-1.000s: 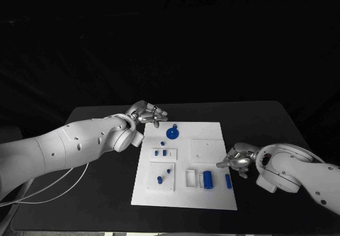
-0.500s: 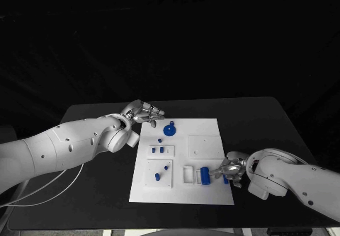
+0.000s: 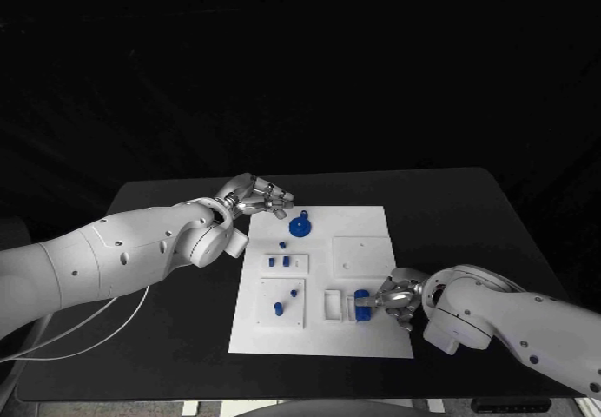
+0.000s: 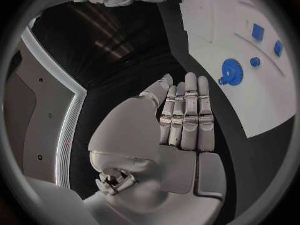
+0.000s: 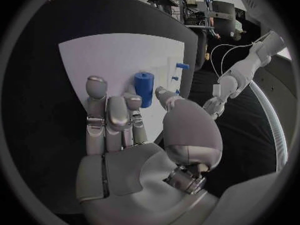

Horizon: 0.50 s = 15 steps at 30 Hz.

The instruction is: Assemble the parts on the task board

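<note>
Black table (image 3: 464, 208) holds the white task board (image 3: 363, 221) in its middle. Left hand (image 3: 257, 198) rests by the board's far left corner, fingers straight and together, holding nothing. Right hand (image 3: 391, 298) sits at the board's near right side, fingers a little apart, beside the blue cylinder part (image 5: 144, 88); I cannot tell if it holds it. A blue gear (image 3: 300, 228) lies near the left hand.
</note>
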Each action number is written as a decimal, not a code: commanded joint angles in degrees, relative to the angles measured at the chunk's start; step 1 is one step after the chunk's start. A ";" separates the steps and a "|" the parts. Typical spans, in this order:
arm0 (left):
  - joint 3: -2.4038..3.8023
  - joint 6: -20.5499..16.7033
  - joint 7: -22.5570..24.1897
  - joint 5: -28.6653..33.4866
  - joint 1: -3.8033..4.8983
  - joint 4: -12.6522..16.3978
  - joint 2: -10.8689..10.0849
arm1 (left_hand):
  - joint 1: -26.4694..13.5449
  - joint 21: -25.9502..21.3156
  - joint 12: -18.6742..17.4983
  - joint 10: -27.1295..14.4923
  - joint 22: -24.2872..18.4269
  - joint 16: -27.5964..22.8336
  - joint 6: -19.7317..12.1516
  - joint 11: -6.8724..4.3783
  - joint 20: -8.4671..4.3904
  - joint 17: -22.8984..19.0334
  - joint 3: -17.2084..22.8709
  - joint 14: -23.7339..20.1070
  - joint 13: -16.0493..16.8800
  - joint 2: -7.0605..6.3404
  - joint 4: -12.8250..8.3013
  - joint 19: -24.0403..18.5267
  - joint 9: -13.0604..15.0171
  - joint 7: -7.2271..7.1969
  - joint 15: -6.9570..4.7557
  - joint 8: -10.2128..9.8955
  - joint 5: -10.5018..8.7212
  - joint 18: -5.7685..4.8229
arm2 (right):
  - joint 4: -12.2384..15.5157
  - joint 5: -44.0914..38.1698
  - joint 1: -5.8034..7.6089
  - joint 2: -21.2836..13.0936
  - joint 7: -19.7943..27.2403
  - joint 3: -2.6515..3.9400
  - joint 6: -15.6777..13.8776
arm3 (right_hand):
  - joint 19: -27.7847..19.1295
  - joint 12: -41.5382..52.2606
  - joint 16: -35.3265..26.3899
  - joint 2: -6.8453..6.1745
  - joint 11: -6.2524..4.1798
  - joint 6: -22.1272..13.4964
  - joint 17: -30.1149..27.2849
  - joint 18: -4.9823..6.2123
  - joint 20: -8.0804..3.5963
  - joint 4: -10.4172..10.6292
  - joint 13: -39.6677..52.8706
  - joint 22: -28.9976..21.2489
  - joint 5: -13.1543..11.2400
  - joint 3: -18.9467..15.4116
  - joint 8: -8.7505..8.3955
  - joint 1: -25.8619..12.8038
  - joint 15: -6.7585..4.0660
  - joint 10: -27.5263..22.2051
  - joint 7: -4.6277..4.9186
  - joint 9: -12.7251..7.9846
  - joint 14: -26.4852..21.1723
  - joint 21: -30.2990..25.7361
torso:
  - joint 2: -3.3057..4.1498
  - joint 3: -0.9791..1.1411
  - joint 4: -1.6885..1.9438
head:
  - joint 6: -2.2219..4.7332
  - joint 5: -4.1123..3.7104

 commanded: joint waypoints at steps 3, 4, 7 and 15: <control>0.03 1.73 1.27 0.71 -0.02 0.23 0.07 | -0.37 -0.04 0.22 -0.69 -4.91 -6.03 -0.61 0.13 0.51 -1.35 -0.02 0.94 0.00 -0.05 0.08 -1.14 0.07 0.08 0.82 -0.12 0.37 -0.86 | -0.95 -2.06 -0.48 1.33 -0.30 -1.03 -0.28 | 2.65 -0.07 -0.30 0.25 -0.03 -0.41 0.06 -0.73 -0.51 -0.37 0.09 0.08 -0.35 0.32 -0.41 1.20 0.05 0.22 0.21 -1.18 0.60 0.01 | -0.02 -0.01 0.07 | -0.13 0.12; 0.03 1.79 1.23 0.71 -0.02 0.27 0.06 | -0.18 0.27 0.26 -0.73 -6.60 -7.88 -0.64 0.11 0.63 -1.51 -0.01 1.83 0.00 0.12 -0.04 -1.16 0.10 0.03 0.84 -0.11 0.40 -0.74 | -1.08 -2.50 -0.48 1.56 -0.20 -1.19 -0.14 | 2.65 -0.05 -0.32 0.34 -0.04 -0.37 0.07 -0.73 -0.51 -0.66 0.13 0.09 -0.35 0.45 -0.39 1.51 0.05 0.23 0.22 -1.19 0.60 0.00 | -0.02 -0.02 0.08 | -0.18 0.24; 0.03 1.92 1.16 0.73 -0.02 0.31 0.04 | -0.25 0.20 0.23 -0.67 -8.46 -9.45 -0.54 0.12 0.57 -1.36 -0.33 2.69 0.00 0.11 -0.09 -0.64 0.11 0.07 0.86 -0.10 0.39 -0.84 | -1.30 -3.93 -0.49 1.97 0.03 -1.65 0.17 | 2.65 0.11 -0.16 0.93 -0.06 -0.04 0.23 -0.76 -0.44 -2.81 0.29 0.17 -0.28 1.16 -0.37 3.80 0.11 0.30 0.24 -1.14 0.68 0.21 | -0.02 -0.01 -0.01 | -0.21 0.55; 0.03 2.06 1.15 0.74 -0.02 0.38 -0.01 | -0.19 0.29 0.23 -0.60 -9.49 -9.50 -0.54 0.10 0.48 -1.24 -0.51 2.78 0.00 0.24 -0.17 -0.35 0.09 0.08 0.81 -0.12 0.39 -0.89 | -1.56 -5.76 -0.49 2.45 0.17 -2.78 -0.67 | 2.63 0.40 0.07 3.46 -0.20 1.15 0.54 -0.71 -0.17 -7.82 0.57 0.54 0.27 2.31 -0.44 6.18 0.24 0.33 0.03 -1.07 0.81 0.67 | -0.03 -0.04 -0.11 | -0.23 0.80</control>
